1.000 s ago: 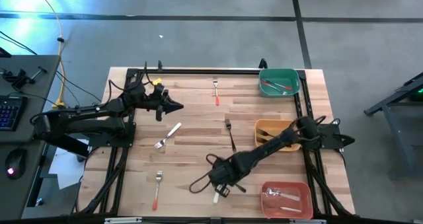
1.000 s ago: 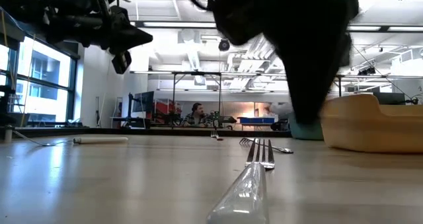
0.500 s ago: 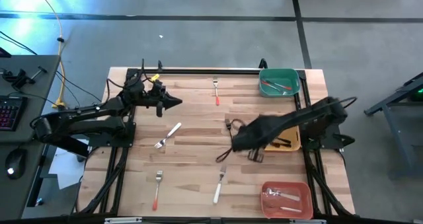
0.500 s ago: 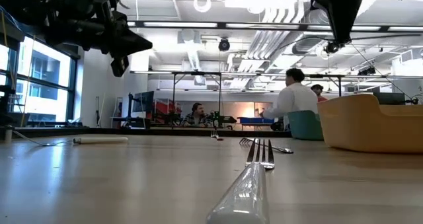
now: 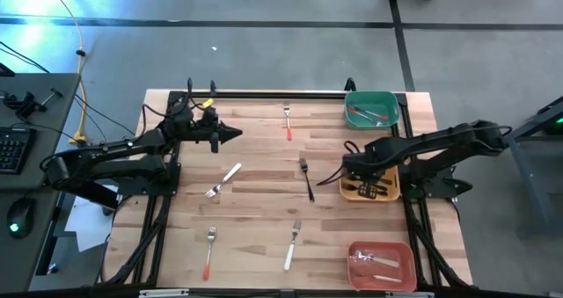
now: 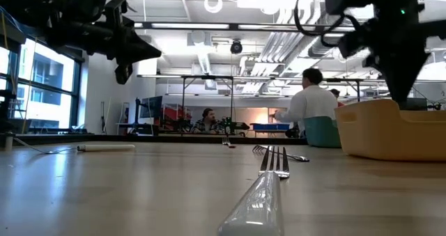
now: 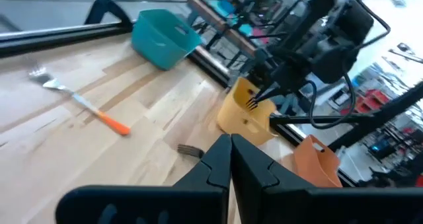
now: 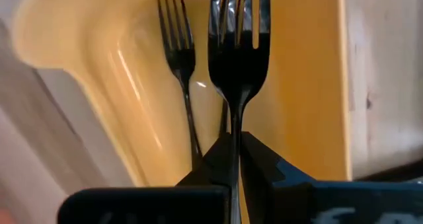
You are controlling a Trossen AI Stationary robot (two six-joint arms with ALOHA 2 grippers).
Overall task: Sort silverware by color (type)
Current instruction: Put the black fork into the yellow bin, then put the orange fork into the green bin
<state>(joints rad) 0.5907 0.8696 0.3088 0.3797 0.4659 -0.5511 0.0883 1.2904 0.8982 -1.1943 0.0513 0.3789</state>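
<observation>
My right gripper (image 5: 356, 169) is shut on a black fork (image 8: 238, 32) over the yellow bin (image 5: 387, 192), where another black fork (image 8: 180, 59) lies. My left gripper (image 5: 233, 133) is shut and empty, raised over the table's far left part. Five forks lie flat on the wooden table: a red-handled one (image 5: 288, 122) at the far middle, a black one (image 5: 305, 178) in the middle, a white-handled one (image 5: 225, 179) to its left, a red-handled one (image 5: 209, 250) and a white-handled one (image 5: 291, 246) near the front. My right gripper pinches the black fork's handle (image 8: 233, 128) between its two fingers, close behind the head. The fingers lie along the fork, and its tines (image 7: 253, 104) stick out beyond the fingertips and point down into the yellow bin. The fork is lifted clear.
A teal bin (image 5: 387, 100) at the far right corner holds red-handled utensils. A red-orange bin (image 5: 406, 272) at the near right holds white-handled ones. A person sits in the room beyond the table (image 6: 310, 107).
My right gripper has gone from the table's near middle, beside the white-handled fork, up and toward the right edge, and now hangs over the yellow bin with the black fork.
</observation>
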